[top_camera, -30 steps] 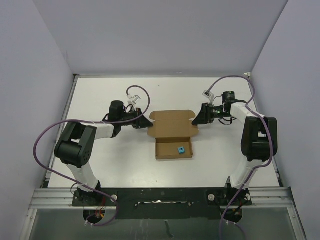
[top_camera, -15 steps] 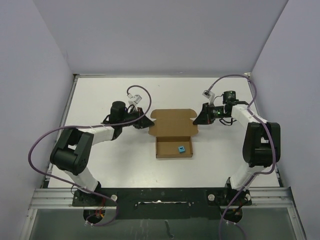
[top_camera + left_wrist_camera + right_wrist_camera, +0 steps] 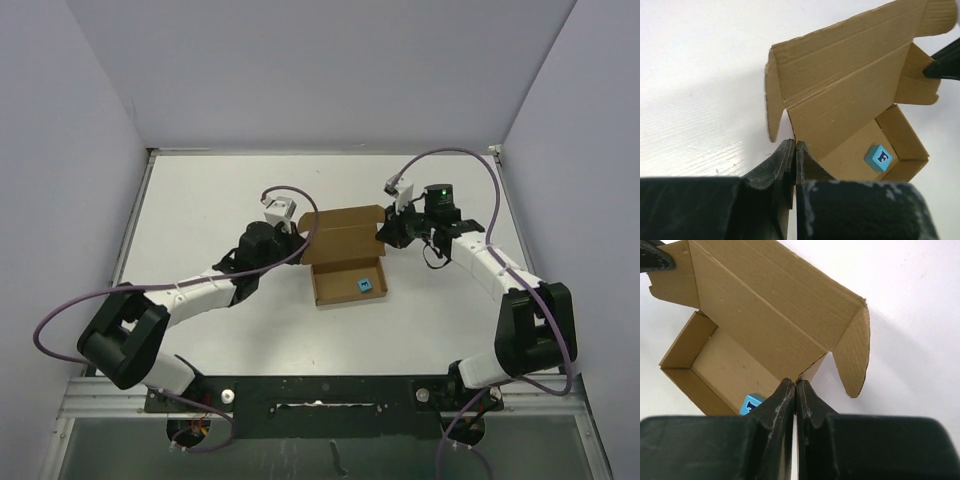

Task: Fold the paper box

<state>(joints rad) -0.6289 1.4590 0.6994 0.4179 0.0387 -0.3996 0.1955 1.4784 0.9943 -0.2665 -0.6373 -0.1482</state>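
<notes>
One blue cube (image 3: 363, 285) lies inside the open paper box (image 3: 345, 245).

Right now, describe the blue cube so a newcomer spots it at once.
At the middle of the white table sits a brown cardboard mailer box with its lid raised. In its shallow tray, near the right wall, lies a small light-blue cube marked with a dark F, the only thing inside.

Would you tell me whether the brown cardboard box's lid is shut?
Not shut: the lid of the brown cardboard box stands raised, exposing the small blue cube inside.
</notes>
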